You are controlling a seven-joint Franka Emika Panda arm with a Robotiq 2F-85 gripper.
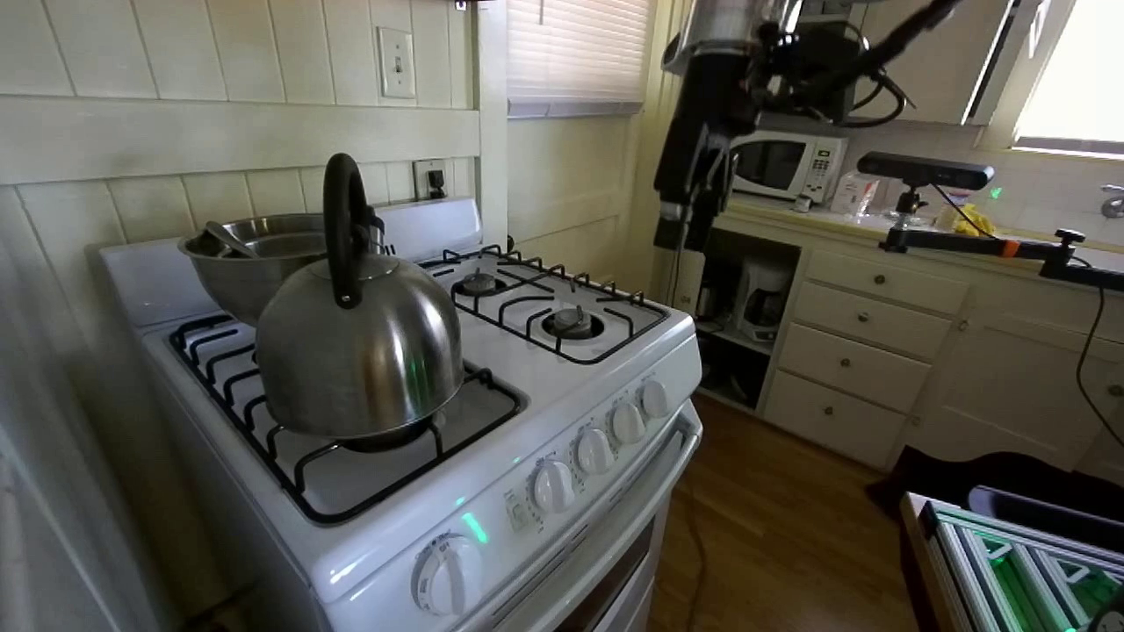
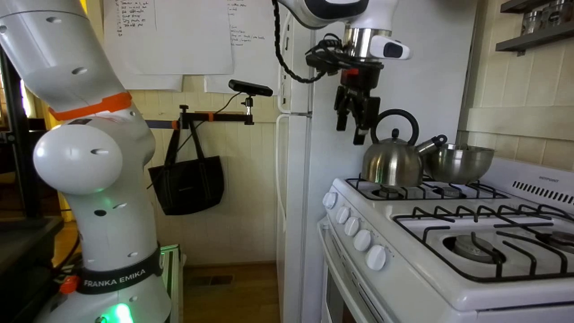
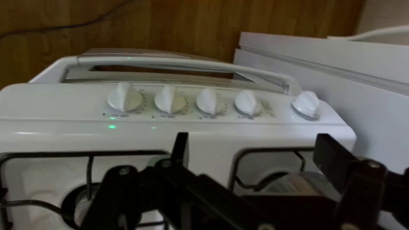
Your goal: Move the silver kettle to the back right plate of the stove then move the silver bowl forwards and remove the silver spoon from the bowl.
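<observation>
The silver kettle (image 1: 360,360) stands upright on the front left grate, black handle up; it shows in both exterior views (image 2: 391,163). Part of it (image 3: 289,183) shows behind my fingers in the wrist view. The silver bowl (image 1: 263,279) sits on the back left grate behind the kettle, also visible in an exterior view (image 2: 464,166). The silver spoon (image 1: 230,239) leans in the bowl, its handle over the rim. The back right plate (image 1: 479,283) is bare; it also shows here (image 2: 560,240). My gripper (image 2: 350,131) is open and empty in the air, apart from the kettle (image 3: 252,143).
The front right burner (image 1: 572,325) is bare. Knobs (image 3: 209,101) and the oven handle (image 3: 179,62) line the stove's front. A white fridge (image 2: 332,148) stands close beside the stove. The wall (image 1: 263,140) and backguard (image 2: 529,181) rise behind the bowl.
</observation>
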